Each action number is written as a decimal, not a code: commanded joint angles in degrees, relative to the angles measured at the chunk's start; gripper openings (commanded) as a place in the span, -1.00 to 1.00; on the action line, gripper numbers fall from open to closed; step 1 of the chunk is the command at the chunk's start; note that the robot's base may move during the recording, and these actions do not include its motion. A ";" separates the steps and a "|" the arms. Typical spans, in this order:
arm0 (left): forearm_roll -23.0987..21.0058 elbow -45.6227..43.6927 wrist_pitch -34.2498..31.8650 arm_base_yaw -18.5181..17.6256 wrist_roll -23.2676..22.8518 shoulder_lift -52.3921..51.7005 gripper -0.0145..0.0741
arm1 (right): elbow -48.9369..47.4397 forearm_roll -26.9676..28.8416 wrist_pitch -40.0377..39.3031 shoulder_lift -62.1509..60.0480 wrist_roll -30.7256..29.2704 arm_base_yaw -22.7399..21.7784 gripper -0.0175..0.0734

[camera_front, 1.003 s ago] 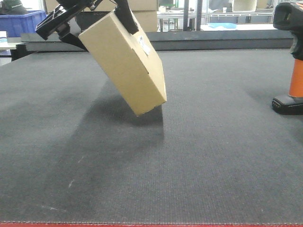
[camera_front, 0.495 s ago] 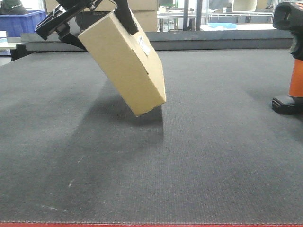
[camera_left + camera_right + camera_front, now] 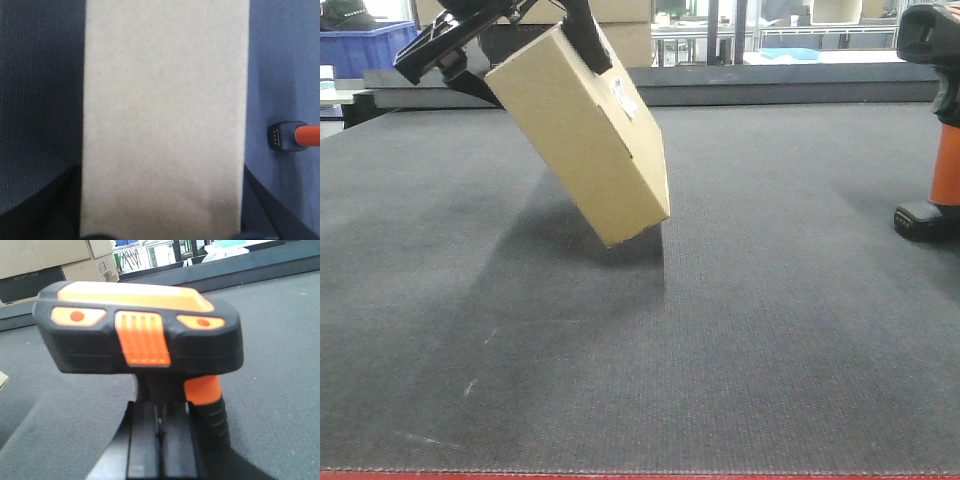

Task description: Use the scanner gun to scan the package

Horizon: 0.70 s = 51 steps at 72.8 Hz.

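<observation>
The package, a brown cardboard box (image 3: pixel 585 130) with a small white label (image 3: pixel 625 97), hangs tilted, its lower corner just above the dark mat (image 3: pixel 720 330). My left gripper (image 3: pixel 520 50) is shut on its upper end; in the left wrist view the box (image 3: pixel 165 100) fills the space between the fingers (image 3: pixel 50 215). The black-and-orange scanner gun (image 3: pixel 935 120) stands at the far right, its base (image 3: pixel 925 220) on the mat; its base also shows in the left wrist view (image 3: pixel 287 136). In the right wrist view my right gripper (image 3: pixel 160 440) is closed at the scanner's (image 3: pixel 140 335) handle, an orange sliver between the fingers.
A raised dark ledge (image 3: pixel 770 90) runs along the back of the mat. Behind it are a blue crate (image 3: pixel 370 45), stacked cardboard boxes (image 3: pixel 630 30) and shelving. A red strip edges the mat's front.
The box's lower corner has not shifted. The scanner has not moved.
</observation>
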 commanded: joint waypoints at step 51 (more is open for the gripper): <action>0.22 -0.40 -0.53 -0.27 -0.32 -0.62 -0.92 | -8.41 2.15 -2.76 9.44 0.14 -0.02 0.62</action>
